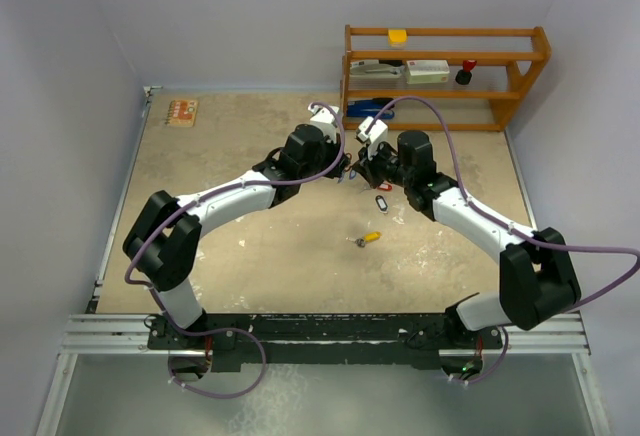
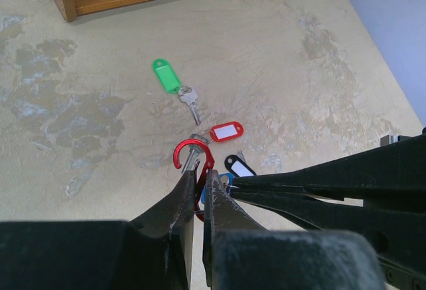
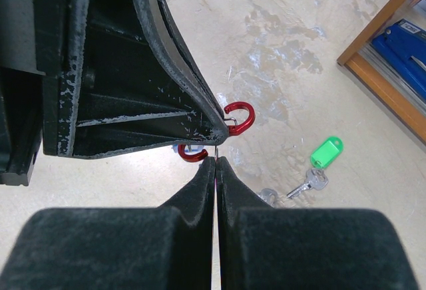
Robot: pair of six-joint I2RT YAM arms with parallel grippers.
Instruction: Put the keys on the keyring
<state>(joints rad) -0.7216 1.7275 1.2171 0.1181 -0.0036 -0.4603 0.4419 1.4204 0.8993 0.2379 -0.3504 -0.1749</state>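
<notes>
My left gripper (image 2: 198,173) is shut on a red figure-8 clip (image 2: 194,151), the keyring, holding it above the table; its open upper hook shows. My right gripper (image 3: 215,160) is shut on a thin metal piece, tip to tip with the left fingers (image 3: 166,104); a blue tag (image 2: 227,181) sits right at its tips. The two grippers meet in the top view, left (image 1: 346,171) and right (image 1: 363,170). A green-tagged key (image 2: 168,77), a red-tagged key (image 2: 226,131) and a black-rimmed white tag (image 2: 239,167) lie below. A yellow-tagged key (image 1: 371,238) lies nearer.
A wooden shelf (image 1: 445,76) stands at the back right, holding a stapler, boxes and a blue item (image 1: 362,109) on its lowest level. A small orange board (image 1: 181,112) lies at the back left. Walls close in both sides.
</notes>
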